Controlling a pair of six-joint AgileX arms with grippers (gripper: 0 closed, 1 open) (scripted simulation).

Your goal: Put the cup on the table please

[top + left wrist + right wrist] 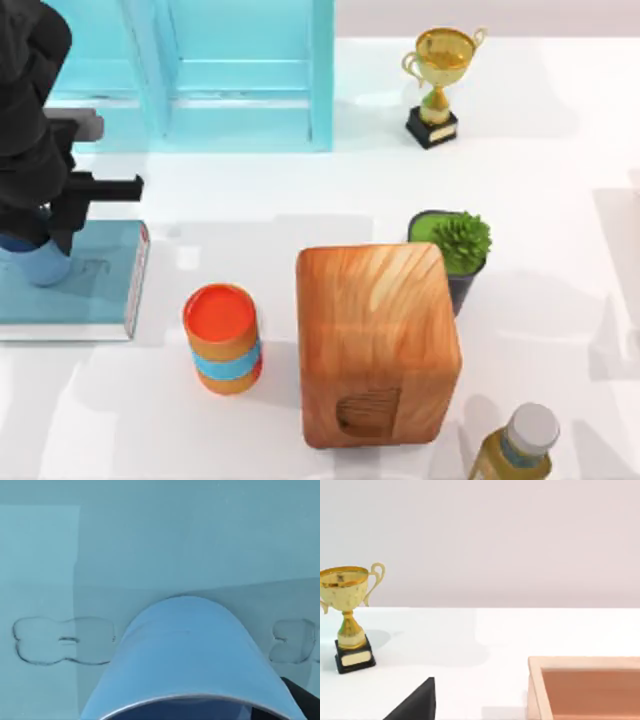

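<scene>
Over the teal book at the table's left, the left gripper holds the cup — fingers pinching it, presumably to move it off — right arm's fingers I can't tell.

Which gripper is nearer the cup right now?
Left. The left gripper is right at the cup, over the teal book at the table's left edge. The right gripper is off at the other side, facing the trophy.

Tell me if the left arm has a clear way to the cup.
Probably yes: the left hand is already right at the cup, over the teal book, with nothing in between.
</scene>
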